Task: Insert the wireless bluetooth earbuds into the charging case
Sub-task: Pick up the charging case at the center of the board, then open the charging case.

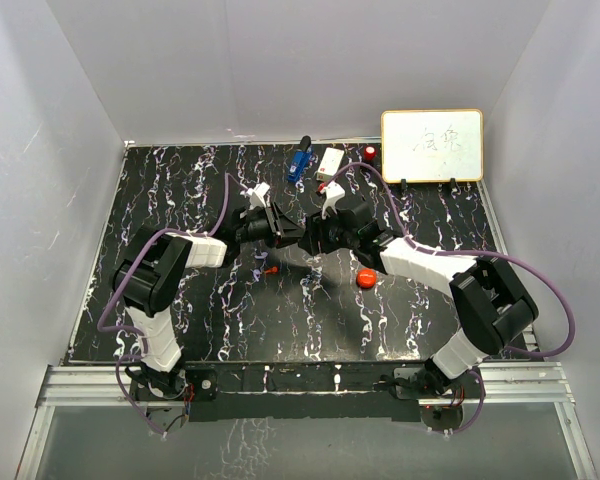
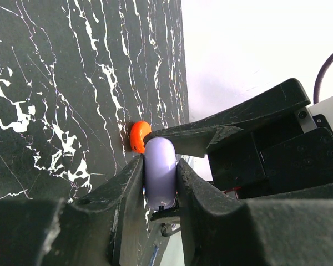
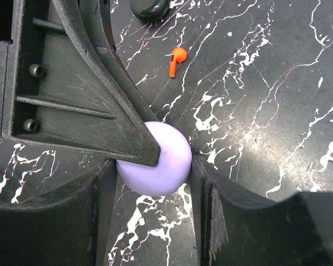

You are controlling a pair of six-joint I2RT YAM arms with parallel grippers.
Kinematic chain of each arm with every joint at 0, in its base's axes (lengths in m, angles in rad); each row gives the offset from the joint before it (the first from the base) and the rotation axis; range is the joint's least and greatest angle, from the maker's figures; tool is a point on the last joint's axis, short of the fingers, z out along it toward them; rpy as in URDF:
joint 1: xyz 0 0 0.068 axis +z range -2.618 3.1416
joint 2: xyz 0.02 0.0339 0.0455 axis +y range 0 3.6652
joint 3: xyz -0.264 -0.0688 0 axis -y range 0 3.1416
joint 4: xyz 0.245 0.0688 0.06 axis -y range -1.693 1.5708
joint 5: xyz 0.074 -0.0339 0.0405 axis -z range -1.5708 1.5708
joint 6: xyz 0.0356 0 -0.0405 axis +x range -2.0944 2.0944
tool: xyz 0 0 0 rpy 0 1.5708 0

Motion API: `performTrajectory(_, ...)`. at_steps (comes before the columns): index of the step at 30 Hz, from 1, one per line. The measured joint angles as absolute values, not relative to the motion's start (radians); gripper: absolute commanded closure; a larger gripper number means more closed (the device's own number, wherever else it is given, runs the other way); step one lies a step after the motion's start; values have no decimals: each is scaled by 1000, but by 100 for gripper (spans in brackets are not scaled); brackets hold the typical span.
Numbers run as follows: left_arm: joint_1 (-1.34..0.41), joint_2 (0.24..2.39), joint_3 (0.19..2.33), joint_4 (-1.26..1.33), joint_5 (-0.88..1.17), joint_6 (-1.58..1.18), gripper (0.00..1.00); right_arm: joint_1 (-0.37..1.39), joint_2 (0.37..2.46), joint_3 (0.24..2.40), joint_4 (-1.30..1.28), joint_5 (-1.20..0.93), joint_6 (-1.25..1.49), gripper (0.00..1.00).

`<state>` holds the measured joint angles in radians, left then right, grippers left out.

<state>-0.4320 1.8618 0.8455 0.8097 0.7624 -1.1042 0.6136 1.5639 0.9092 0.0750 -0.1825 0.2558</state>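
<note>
A pale purple round charging case hangs above the table with both grippers on it. My left gripper is shut on its two flat faces. My right gripper is shut across its round rim, and the purple case fills the gap. In the top view the left gripper and right gripper meet at mid-table, hiding the case. One red stemmed earbud lies on the table beyond, the same earbud sitting just below the left gripper. No purple earbud shows.
A red round case lies on the black marbled table right of centre. Along the back edge stand a blue gadget, a white box, a small red item and a whiteboard. White walls enclose the table.
</note>
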Motion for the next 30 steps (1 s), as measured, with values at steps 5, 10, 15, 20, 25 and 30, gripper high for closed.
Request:
performTrajectory(5,-431,1862,843,826,757,-1112,97,614,1564,913,79,-184,255,44)
performTrajectory(10,-434,1862,842,850,762,-1120,100,612,1564,916,91,-192,268,29)
performTrajectory(15,-427,1866,842,902,778,-1138,100,582,1533,904,107,-231,299,27)
performTrajectory(20,-413,1911,849,986,807,-1171,100,494,1407,847,134,-287,359,29)
performTrajectory(25,-407,1963,857,1097,838,-1212,100,390,1345,801,205,-390,445,40)
performTrajectory(30,-406,2009,863,1271,873,-1302,100,323,1367,751,281,-516,540,46)
